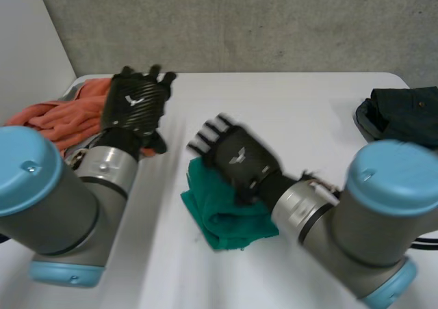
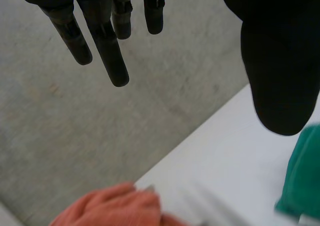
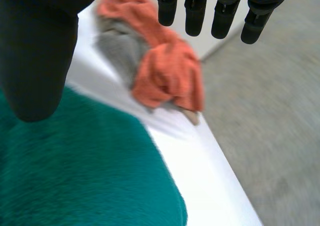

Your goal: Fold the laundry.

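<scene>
Green towel (image 1: 229,223) sits folded under right robot hand (image 1: 236,157), fingers straight, nothing held. Orange cloth (image 1: 65,117) just beside left robot hand (image 1: 137,107), also spread wide, empty; left arm nearer.

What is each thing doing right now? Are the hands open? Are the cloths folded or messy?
green cloth: folded into a small bundle.
orange cloth: crumpled in a heap.
dark cloth: folded at the edge of the table.
left hand: open, fingers straight, holding nothing.
right hand: open, fingers straight, over the green cloth.
</scene>
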{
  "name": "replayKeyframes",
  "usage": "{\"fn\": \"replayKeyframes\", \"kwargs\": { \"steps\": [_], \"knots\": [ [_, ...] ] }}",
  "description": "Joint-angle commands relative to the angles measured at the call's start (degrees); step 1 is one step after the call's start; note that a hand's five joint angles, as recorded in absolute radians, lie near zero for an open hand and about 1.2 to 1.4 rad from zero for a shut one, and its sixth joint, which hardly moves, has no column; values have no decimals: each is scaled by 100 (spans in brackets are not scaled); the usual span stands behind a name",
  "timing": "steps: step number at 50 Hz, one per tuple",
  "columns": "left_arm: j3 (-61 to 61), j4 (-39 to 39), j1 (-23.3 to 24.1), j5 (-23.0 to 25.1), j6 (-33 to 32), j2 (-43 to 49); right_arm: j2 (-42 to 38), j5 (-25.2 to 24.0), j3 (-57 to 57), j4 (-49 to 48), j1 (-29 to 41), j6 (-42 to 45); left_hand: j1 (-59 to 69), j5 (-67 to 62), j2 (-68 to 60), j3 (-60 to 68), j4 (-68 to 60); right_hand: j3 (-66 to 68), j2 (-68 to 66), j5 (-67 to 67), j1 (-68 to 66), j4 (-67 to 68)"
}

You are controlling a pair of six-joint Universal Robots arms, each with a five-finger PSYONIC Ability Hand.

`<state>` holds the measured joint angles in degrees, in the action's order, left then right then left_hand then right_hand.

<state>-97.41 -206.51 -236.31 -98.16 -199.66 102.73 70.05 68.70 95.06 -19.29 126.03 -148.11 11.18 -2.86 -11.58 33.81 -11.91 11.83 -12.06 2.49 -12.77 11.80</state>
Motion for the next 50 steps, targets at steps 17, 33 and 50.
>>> {"fn": "replayKeyframes", "kwargs": {
  "steps": [17,33,50],
  "knots": [
    [1137,1385,1342,-844,911,2163,-1819,346,-2245,2904,-1001,-1783,4,163,36,-2259,69,-183,206,-249,277,-180],
    [969,1430,1210,-959,841,1575,-1847,661,-2360,2834,-1001,-745,-79,247,120,-2343,153,-183,206,-249,277,-180],
    [2762,2545,437,2555,700,1038,-220,908,970,242,-246,-148,-46,214,86,-2309,119,-183,206,-249,277,-180]
  ]
}}
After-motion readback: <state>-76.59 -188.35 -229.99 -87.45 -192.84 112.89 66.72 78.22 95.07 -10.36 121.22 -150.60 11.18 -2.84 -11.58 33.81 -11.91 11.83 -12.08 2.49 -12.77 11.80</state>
